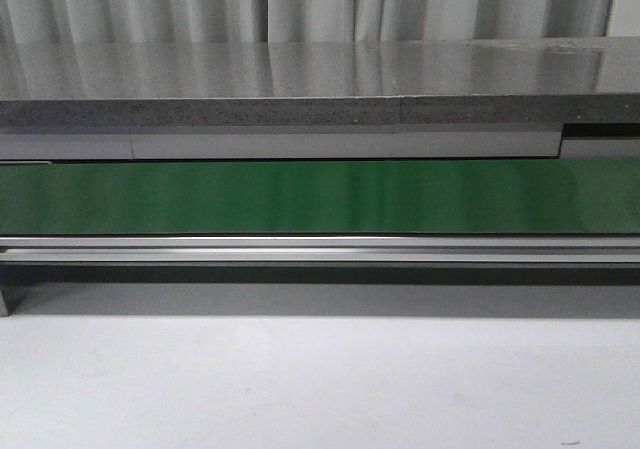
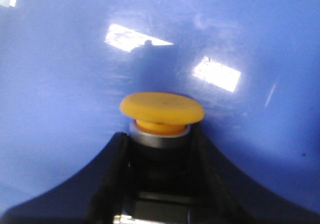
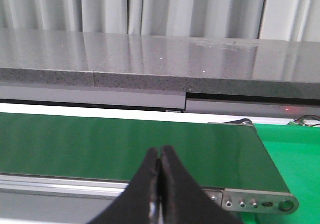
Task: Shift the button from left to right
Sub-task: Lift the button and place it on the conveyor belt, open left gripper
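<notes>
In the left wrist view the button [image 2: 161, 107] fills the middle: a round orange-yellow cap on a silver collar over a black body. My left gripper [image 2: 160, 139] is shut on its body, one black finger on each side, with the cap sticking out past the fingertips toward a glossy blue surface [image 2: 65, 74]. My right gripper [image 3: 159, 154] is shut with nothing between its fingers, hanging over the near edge of the green conveyor belt [image 3: 125, 144]. Neither gripper nor the button shows in the front view.
The green conveyor belt [image 1: 320, 196] runs across the front view with a metal rail [image 1: 320, 249] below it and a grey stone ledge [image 1: 300, 89] behind. The belt's end plate [image 3: 255, 201] and a green mat [image 3: 295, 154] lie to one side.
</notes>
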`<state>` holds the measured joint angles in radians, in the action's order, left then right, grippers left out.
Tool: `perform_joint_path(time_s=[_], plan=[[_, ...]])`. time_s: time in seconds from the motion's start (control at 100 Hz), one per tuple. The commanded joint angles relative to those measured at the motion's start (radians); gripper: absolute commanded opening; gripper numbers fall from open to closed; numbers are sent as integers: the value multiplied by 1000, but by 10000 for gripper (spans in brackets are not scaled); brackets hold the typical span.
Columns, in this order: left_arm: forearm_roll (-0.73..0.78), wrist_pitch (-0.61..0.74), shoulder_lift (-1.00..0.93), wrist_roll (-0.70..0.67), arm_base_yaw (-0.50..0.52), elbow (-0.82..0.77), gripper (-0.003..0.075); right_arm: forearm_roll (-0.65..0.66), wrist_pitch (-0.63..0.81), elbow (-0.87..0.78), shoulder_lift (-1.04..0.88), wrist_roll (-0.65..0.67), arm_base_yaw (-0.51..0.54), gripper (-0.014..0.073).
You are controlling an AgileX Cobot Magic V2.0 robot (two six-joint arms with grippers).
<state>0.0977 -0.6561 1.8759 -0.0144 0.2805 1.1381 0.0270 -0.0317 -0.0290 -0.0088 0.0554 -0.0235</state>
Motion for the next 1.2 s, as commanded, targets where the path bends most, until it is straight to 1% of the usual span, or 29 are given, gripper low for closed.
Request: perform_joint_path(time_s=[0.0, 0.24, 0.4, 0.5, 0.65, 0.79, 0.91, 1.05, 1.12, 1.19], plan=[[23, -28, -45, -3, -1, 44, 5, -2, 87, -1, -17, 1, -1, -67], [20, -112, -110, -3, -5, 132, 5, -2, 87, -1, -17, 1, -1, -67], [20, -173, -173, 45, -46, 184, 5, -2, 87, -1, -17, 1, -1, -67], [11, -176, -205, 45, -91, 210, 5, -2, 87, -1, -17, 1, -1, -67], [-48, -173, -215, 45, -177, 227, 5, -2, 87, -1, -17, 1, -1, -67], [-50, -169, -205, 45, -244, 227, 5, -2, 87, -1, -17, 1, -1, -67], [-55, -169, -181, 45, -271, 227, 5, -2, 87, -1, -17, 1, -1, -67], [-87, -178, -145, 45, -271, 227, 6, -2, 87, -1, -17, 1, -1, -67], [-87, -183, -134, 45, -271, 227, 27, -2, 87, -1, -17, 1, -1, -67], [-87, -183, -133, 52, -271, 227, 97, -2, 87, -1, -17, 1, -1, -67]])
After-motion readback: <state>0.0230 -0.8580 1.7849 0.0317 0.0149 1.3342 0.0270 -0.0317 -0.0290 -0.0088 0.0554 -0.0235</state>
